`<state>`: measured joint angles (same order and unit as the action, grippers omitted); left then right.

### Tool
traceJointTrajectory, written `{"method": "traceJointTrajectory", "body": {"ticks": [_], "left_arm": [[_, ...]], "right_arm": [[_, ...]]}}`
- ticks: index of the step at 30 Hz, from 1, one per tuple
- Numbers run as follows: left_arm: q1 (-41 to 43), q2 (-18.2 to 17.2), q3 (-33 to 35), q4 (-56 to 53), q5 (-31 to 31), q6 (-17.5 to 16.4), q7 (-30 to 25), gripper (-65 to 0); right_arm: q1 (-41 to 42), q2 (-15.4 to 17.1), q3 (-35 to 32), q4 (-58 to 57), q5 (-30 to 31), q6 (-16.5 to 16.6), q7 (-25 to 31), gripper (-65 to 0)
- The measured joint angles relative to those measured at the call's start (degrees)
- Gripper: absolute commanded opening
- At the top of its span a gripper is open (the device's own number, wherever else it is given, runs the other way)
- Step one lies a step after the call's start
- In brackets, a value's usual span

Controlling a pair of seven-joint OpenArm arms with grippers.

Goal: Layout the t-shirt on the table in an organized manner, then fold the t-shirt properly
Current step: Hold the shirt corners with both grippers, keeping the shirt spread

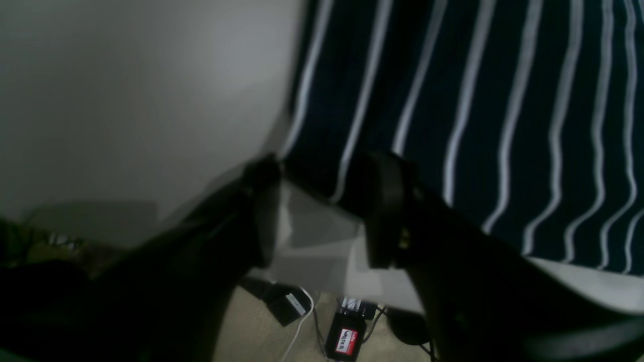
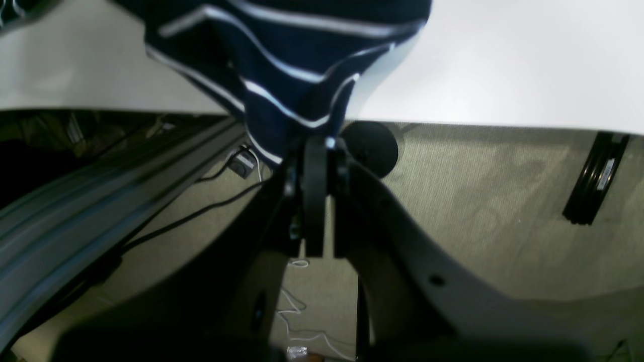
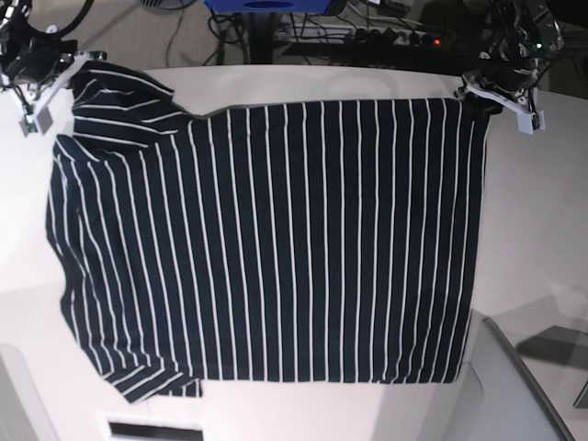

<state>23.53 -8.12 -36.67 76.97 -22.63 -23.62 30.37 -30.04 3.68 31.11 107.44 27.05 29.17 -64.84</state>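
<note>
The dark navy t-shirt with thin white stripes lies spread flat on the white table, hem to the right and sleeves to the left. My left gripper is open at the shirt's far right corner, a finger on either side of the corner of the t-shirt; in the base view it sits at the top right. My right gripper is shut on the sleeve tip of the t-shirt at the table edge; in the base view it is at the top left.
Beyond the table's back edge the floor holds cables and a black power adapter. An aluminium rail and a black bar lie below the table on the right wrist side. A power strip sits behind the table.
</note>
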Motion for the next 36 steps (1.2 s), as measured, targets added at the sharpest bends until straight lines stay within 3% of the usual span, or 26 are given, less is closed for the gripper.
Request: {"method": "traceJointTrajectory", "body": {"ticks": [24,26,29,36], "left_arm": [[-1.6,3.4,0.3,0.8,-0.1,0.0,-0.4,-42.6],[-1.5,3.7,0.3,0.9,-0.1,0.0,-0.8,-48.4],[-1.7,3.7,0.3,0.5,0.1,0.0,-0.3,-65.0],[-1.8,3.8,0.3,0.9,0.0,0.0,0.1,-65.0]], "right_arm": [[1.1,0.0,0.0,-3.6,0.0,-0.2,1.6,-64.5],[0.9,0.0,0.0,-3.6,0.0,-0.1,1.6,-64.5],[-0.5,-0.1,0.0,-1.7,0.0,0.1,-0.1,-64.5],[-2.1,-0.3,0.0,1.3,0.5,5.9,-4.2,-64.5]]}}
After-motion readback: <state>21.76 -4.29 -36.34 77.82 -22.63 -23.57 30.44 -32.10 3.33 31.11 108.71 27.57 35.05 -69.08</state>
